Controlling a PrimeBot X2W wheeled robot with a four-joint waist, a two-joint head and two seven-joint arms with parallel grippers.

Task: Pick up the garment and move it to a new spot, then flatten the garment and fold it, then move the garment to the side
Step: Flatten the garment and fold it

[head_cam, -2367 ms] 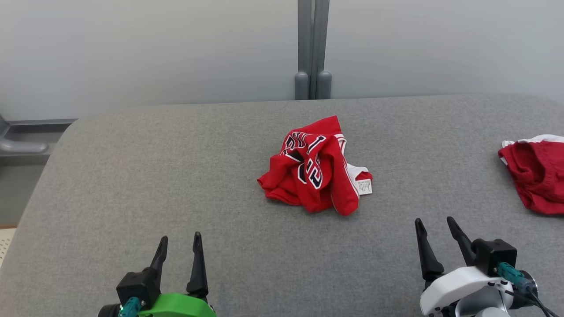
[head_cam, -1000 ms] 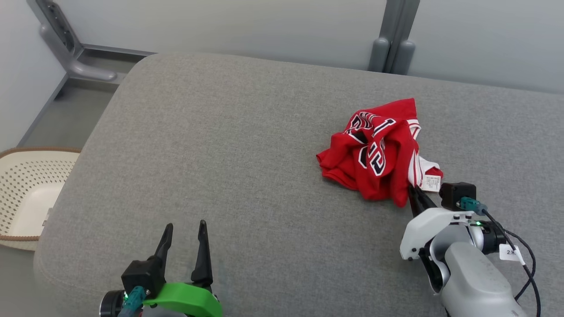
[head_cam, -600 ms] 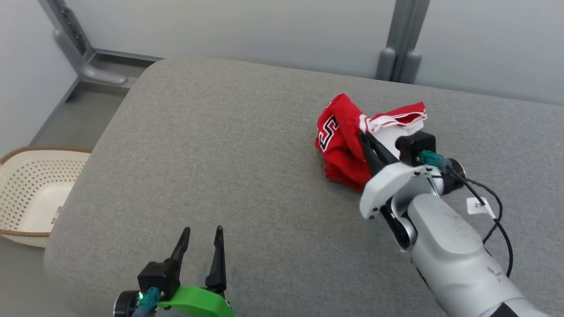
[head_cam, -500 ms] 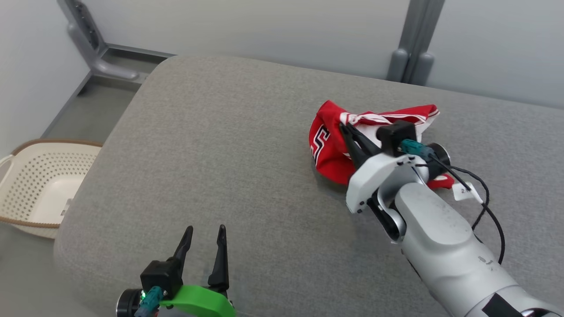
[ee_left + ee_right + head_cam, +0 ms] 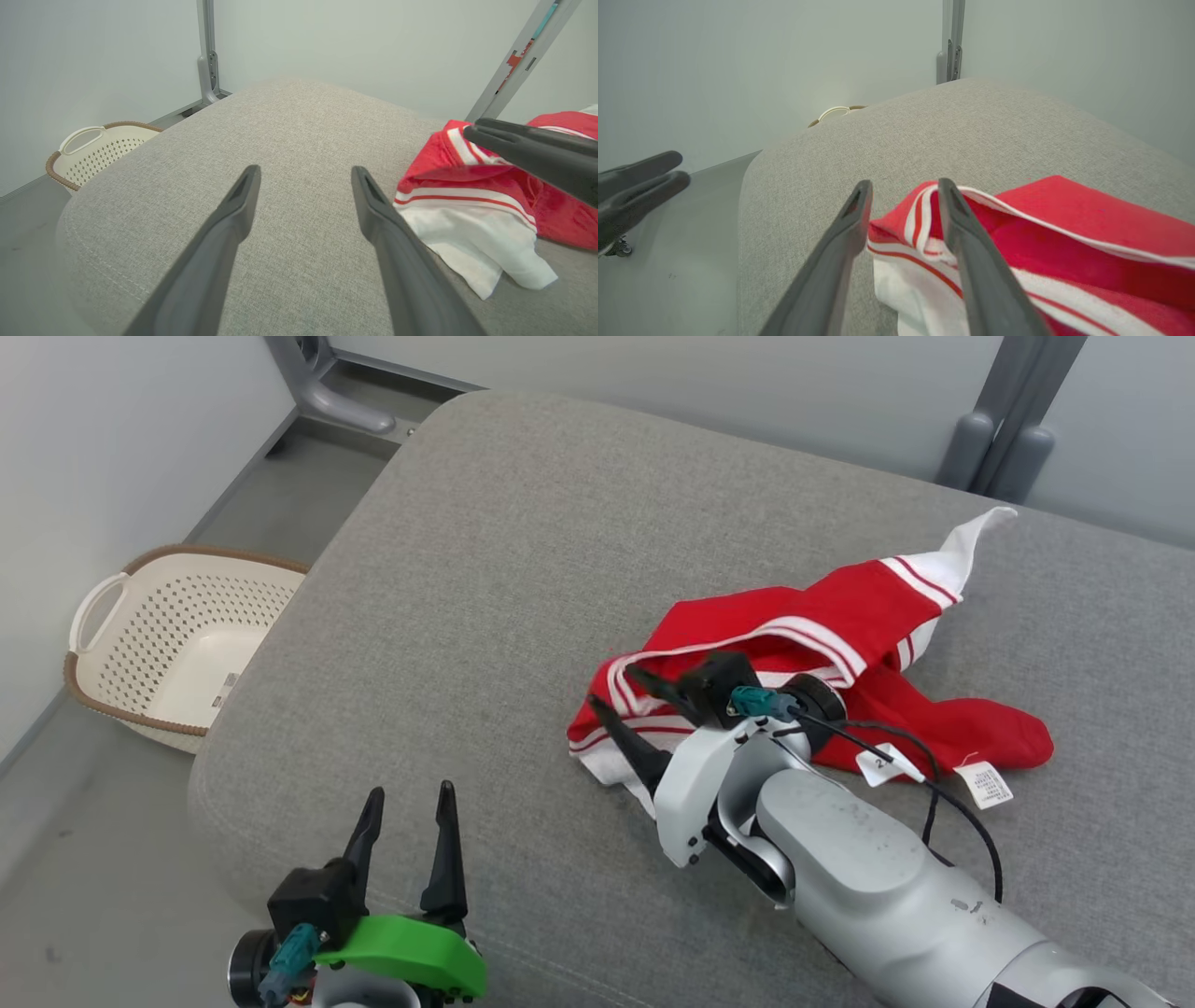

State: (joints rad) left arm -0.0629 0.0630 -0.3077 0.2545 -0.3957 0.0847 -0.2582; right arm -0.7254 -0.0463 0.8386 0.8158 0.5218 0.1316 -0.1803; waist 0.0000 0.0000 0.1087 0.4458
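Surface: grey woven pad with rounded corners; in the head view it runs from 11 o'clock to 4 o'clock.
Room: pale grey wall at 10 o'clock and along the top. Grey floor at 8 o'clock. Grey post at 1 o'clock, behind the pad. Grey bracket at 11 o'clock, on the floor.
Basket: cream, perforated, brown-rimmed; on the floor at 9 o'clock, just beside the pad's corner.
Garment: red with white stripes and white trim. It lies rumpled and partly spread on the pad, at 3 o'clock from centre. A white tag sits at its 5 o'clock end.
Right gripper: at centre, its arm entering from 5 o'clock. Its fingers are parted and pinch nothing, with the tips over the garment's striped 9 o'clock edge.
Left gripper: at 7 o'clock, over the pad's near edge. Its fingers are spread wide and empty, apart from the garment.
Count: one pad, one garment, one tag on it, one basket, one post, one bracket, two grippers.
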